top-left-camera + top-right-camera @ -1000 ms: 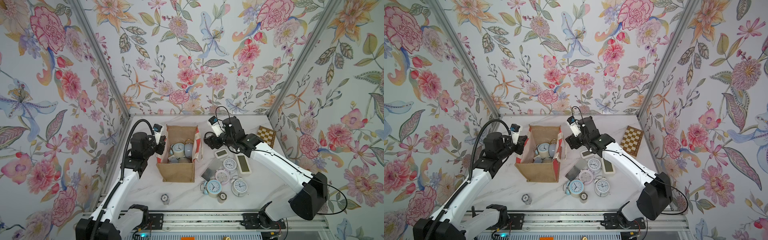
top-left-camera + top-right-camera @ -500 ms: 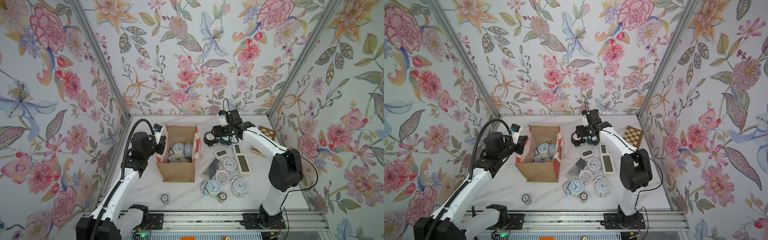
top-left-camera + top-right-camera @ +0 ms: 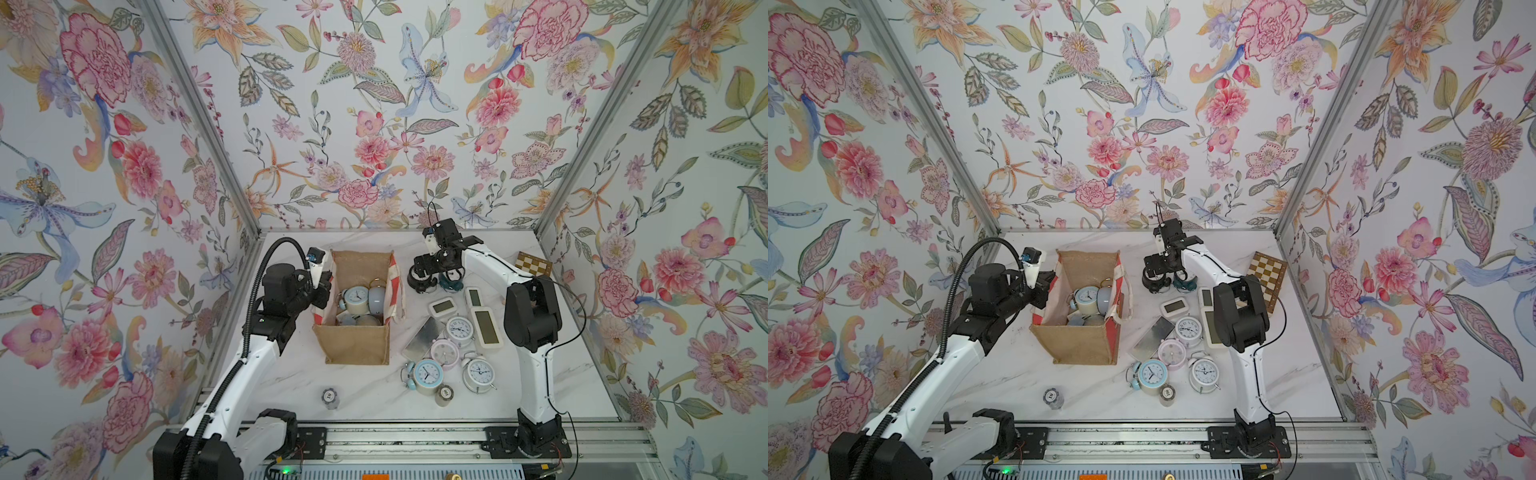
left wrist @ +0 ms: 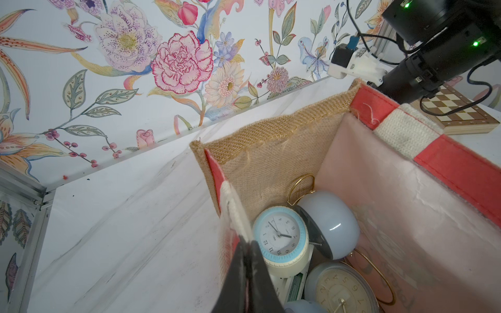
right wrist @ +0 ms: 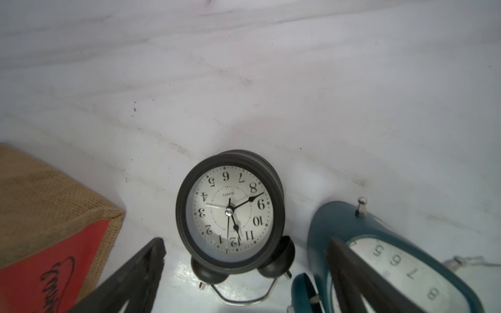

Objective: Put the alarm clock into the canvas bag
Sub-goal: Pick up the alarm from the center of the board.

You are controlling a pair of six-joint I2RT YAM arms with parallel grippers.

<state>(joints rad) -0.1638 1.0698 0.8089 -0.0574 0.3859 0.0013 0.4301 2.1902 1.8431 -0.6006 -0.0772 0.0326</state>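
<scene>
left end effector (image 4: 245,260): jaws pressed together | right end effector (image 5: 246,244): jaws spread wide (elbow sharply bent)

The black round twin-bell alarm clock (image 5: 230,214) carries numerals 1 to 12 and "QUARTZ" on its dial. The teal alarm clock (image 5: 401,260) shows 5, 6, 7, 8. Black handwriting on the tan burlap canvas bag (image 5: 54,244), on its red panel, is perhaps a word but unreadable.

Before me, a wooden chessboard (image 3: 534,264) lies at the far right corner of the marble counter (image 3: 291,382); a small grey cylinder (image 3: 330,398) stands alone near its front edge.
</scene>
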